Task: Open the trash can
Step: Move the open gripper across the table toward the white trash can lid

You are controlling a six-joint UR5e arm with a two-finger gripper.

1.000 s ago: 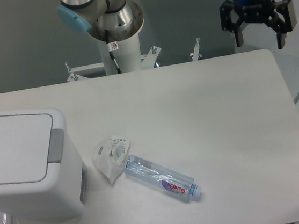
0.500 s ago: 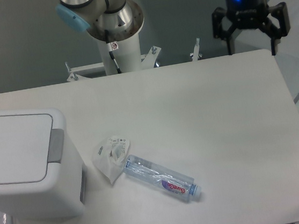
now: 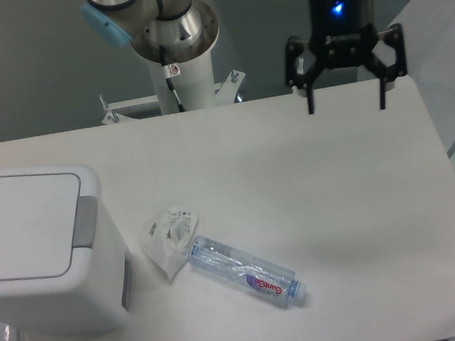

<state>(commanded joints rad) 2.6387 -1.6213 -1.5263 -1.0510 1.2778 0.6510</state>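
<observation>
The trash can [image 3: 35, 250] is a large white boxy bin at the left edge of the table. Its flat white lid is down, and the grey push tab [image 3: 85, 222] sits on the lid's right side. My gripper [image 3: 346, 107] hangs open and empty above the far right part of the table, fingers pointing down, far from the bin.
A crumpled white wrapper [image 3: 169, 239] and a clear plastic bottle [image 3: 243, 271] lie on the table just right of the bin. The arm's base column [image 3: 177, 53] stands behind the table's far edge. The white table [image 3: 338, 199] ends at the right near a translucent sheet.
My gripper has moved left and a little lower, from beyond the table's far right corner to over the far right of the table. It stays open. Nothing on the table moved.
</observation>
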